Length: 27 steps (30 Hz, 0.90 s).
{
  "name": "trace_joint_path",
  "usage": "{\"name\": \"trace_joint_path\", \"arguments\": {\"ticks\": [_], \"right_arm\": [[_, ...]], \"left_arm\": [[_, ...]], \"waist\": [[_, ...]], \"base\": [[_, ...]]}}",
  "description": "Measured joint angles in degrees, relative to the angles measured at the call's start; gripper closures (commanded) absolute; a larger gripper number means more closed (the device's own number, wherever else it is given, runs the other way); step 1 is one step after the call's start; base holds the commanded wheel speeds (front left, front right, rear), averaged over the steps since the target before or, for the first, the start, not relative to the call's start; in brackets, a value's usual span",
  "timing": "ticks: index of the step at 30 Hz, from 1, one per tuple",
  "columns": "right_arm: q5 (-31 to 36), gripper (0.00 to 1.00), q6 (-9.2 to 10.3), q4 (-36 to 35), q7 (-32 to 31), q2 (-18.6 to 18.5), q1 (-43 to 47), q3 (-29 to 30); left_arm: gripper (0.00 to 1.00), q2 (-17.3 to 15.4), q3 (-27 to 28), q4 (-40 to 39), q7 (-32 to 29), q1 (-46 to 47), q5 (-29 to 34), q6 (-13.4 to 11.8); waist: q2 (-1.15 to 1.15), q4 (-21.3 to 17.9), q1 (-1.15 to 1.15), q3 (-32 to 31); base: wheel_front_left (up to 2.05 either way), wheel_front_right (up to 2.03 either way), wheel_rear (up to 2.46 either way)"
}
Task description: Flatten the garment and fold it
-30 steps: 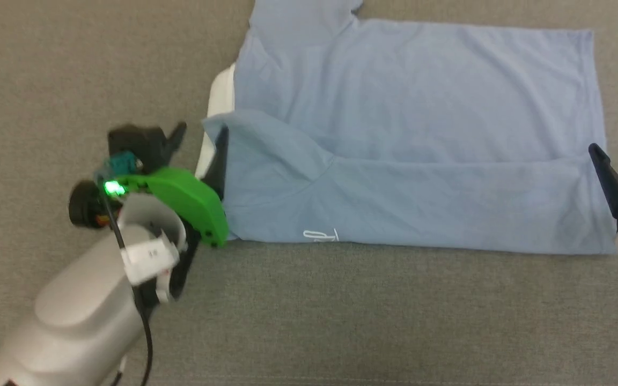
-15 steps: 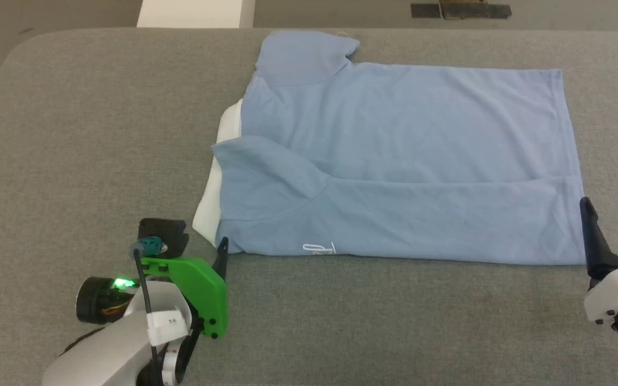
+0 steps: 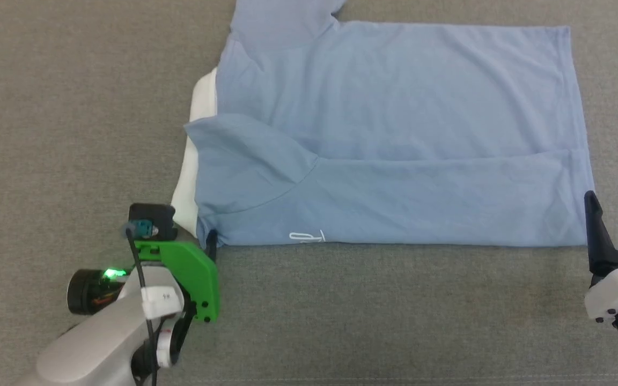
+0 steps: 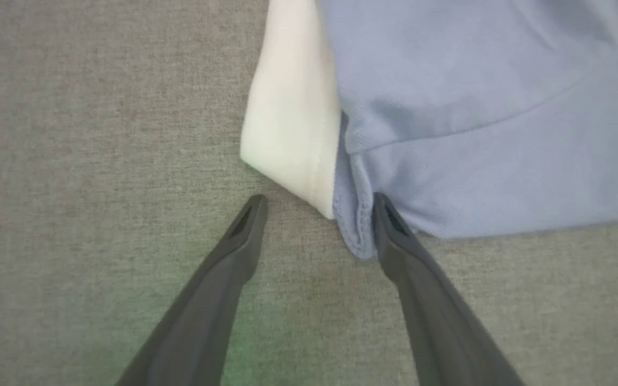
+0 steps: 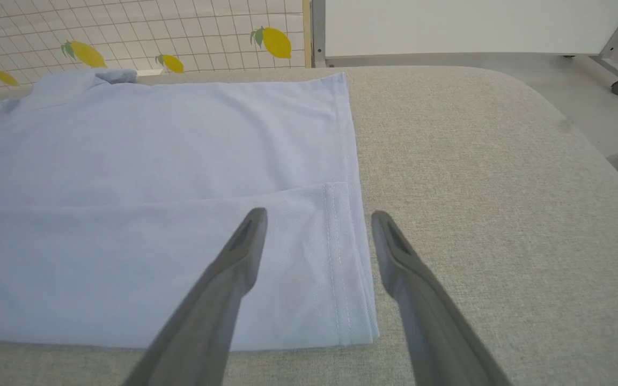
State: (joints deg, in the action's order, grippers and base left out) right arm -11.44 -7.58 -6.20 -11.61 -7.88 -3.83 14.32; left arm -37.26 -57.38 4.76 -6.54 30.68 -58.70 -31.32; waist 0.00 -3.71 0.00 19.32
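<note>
The garment [image 3: 395,134] is a light blue T-shirt lying flat on the grey table [image 3: 395,311], its near long side folded over onto itself. White inside cloth [image 3: 201,102] shows at its left end, and a small white mark [image 3: 306,236] sits by the near edge. My left gripper [image 3: 191,236] is open at the near-left corner. In the left wrist view the left gripper [image 4: 318,199] straddles the tip of the white cloth [image 4: 293,123] and the blue edge [image 4: 475,134]. My right gripper [image 3: 612,197] is open at the near-right corner. The right gripper [image 5: 318,215] hangs above the hem [image 5: 341,257].
Past the far table edge stand a grid-patterned wall with lemons [image 5: 126,27] and a white board [image 5: 475,21] on a wheeled frame [image 5: 617,86]. The table's rounded right corner [image 5: 566,123] lies well away from the right arm.
The head camera has shifted. My left gripper has drawn back from the folded sleeve's left edge to the garment's near-left corner. The right gripper stays by the near-right corner.
</note>
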Motion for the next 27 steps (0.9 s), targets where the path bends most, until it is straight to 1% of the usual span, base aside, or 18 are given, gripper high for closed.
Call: {"name": "trace_joint_path", "arguments": {"ticks": [2,3,4,8,12,16,19,23,25,26,27], "right_arm": [[0.16,0.00,0.00,-0.20,-0.01,-0.01,-0.01,0.26],[0.26,0.00,0.00,-0.21,-0.09,-0.02,-0.01,0.34],[0.47,0.00,0.00,-0.19,-0.31,-0.09,-0.01,0.46],[1.37,0.00,0.00,0.70,-2.77,-0.85,-0.16,1.32],[3.35,0.00,0.00,3.93,-9.10,-2.01,-0.88,2.87],[3.32,0.00,0.00,7.89,-16.08,-1.86,-3.89,4.13],[3.63,0.00,0.00,10.46,-20.07,-1.83,-5.83,5.01],[5.64,0.00,0.00,13.69,-23.52,-0.87,-7.63,7.80],[5.87,0.00,0.01,14.19,-24.75,-0.27,-8.46,8.15],[5.87,0.24,0.01,14.27,-25.25,-0.26,-8.75,8.13],[5.86,0.75,0.02,14.29,-25.51,-0.25,-8.91,8.15]], "left_arm": [[0.00,0.02,-0.23,-0.01,-0.88,0.66,-0.26,0.27],[0.47,0.02,-0.23,-0.02,-1.05,0.88,-0.45,0.55],[1.00,0.02,-0.29,-0.10,-1.49,1.11,-0.59,0.94],[1.00,0.52,-0.25,-0.01,-1.64,1.68,-0.89,2.54],[1.00,1.33,-0.19,0.15,-0.31,1.69,-0.82,3.02],[1.00,1.41,-0.41,-1.03,0.41,1.71,-0.23,3.03],[1.00,1.22,-0.73,-2.77,0.41,1.89,0.47,2.98],[1.00,0.75,-0.85,-4.64,0.32,2.55,0.71,2.61],[1.00,0.67,-0.86,-5.23,0.32,2.57,0.75,2.46],[1.00,0.57,-0.91,-5.42,0.32,2.57,0.75,2.45],[1.00,0.48,-0.93,-5.52,0.31,2.57,0.76,2.44]], "waist": [[0.00,-0.24,0.00,0.82],[0.00,-0.32,0.00,1.09],[0.00,-0.40,0.00,1.36],[0.00,-0.27,0.00,1.35],[0.00,0.72,0.00,0.56],[0.00,2.18,0.00,-0.01],[0.00,3.29,0.00,-0.07],[0.00,4.37,0.00,0.43],[0.00,4.73,0.00,0.73],[0.00,4.88,0.00,0.89],[0.00,4.97,0.00,1.00]], "base": [[0.00,0.00,0.00],[0.00,0.00,0.00],[0.00,0.00,0.00],[0.00,0.00,0.00],[0.00,0.00,0.00],[0.00,0.00,0.00],[0.00,0.00,0.00],[0.00,0.00,0.00],[0.00,0.00,0.00],[0.00,0.00,0.00],[0.00,0.00,0.00]]}}
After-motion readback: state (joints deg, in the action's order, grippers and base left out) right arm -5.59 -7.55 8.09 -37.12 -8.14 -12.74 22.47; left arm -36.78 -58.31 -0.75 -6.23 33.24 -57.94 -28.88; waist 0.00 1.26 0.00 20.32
